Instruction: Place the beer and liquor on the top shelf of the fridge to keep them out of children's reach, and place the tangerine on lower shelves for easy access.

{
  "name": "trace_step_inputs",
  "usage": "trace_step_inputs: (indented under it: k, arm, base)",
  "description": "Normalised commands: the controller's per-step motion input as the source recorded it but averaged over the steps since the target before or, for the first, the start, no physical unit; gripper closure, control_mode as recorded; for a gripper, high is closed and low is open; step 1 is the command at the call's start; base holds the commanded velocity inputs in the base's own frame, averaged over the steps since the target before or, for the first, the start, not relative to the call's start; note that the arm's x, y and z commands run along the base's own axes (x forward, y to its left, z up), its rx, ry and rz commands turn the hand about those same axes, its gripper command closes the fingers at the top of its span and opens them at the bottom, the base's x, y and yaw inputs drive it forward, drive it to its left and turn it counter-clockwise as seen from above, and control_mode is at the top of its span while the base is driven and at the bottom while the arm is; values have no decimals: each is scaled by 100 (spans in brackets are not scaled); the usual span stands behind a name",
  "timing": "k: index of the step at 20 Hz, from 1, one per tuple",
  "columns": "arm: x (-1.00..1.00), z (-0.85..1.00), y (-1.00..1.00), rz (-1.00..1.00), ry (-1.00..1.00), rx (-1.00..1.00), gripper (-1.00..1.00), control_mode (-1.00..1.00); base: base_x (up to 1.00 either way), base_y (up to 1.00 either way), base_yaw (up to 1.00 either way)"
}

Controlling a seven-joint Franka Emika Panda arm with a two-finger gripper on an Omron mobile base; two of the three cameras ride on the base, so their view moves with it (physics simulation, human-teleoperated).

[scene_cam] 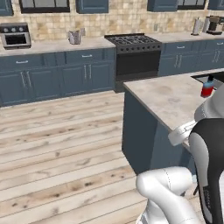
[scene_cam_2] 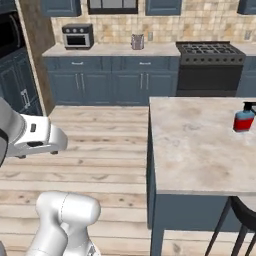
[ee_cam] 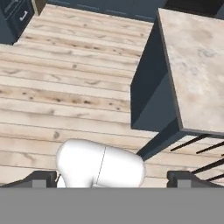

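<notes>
A rendered kitchen. A soap dispenser, a squat bottle with blue shoulders and a red body, is standing upright beside the sink on the marble island bench point(scene_cam_2: 200, 145). The pincer point(ee_cam: 112, 180) is hanging over the wooden floor point(ee_cam: 65, 87) beside the island, well apart from the bottle, its tips spread wide and gripping nothing, probably because the reach has not begun. A stove point(scene_cam: 133, 50) is sitting against the far wall
</notes>
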Motion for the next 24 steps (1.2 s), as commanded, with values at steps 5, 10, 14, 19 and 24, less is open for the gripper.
trace_step_inputs:
  k: [5,10,14,19,24]
  arm:
    - [0,0,0,0,0,0,-100,100]
    - [0,0,0,0,0,0,-100,100]
    - [0,0,0,0,0,0,-100,100]
    - [0,0,0,0,0,0,-100,100]
    - [0,0,0,0,0,0,-100,100]
  base:
    - [0,24,-45]
    - [4,6,-34]
    - [18,0,-21]
    - [29,0,-10]
    - [42,1,-1]
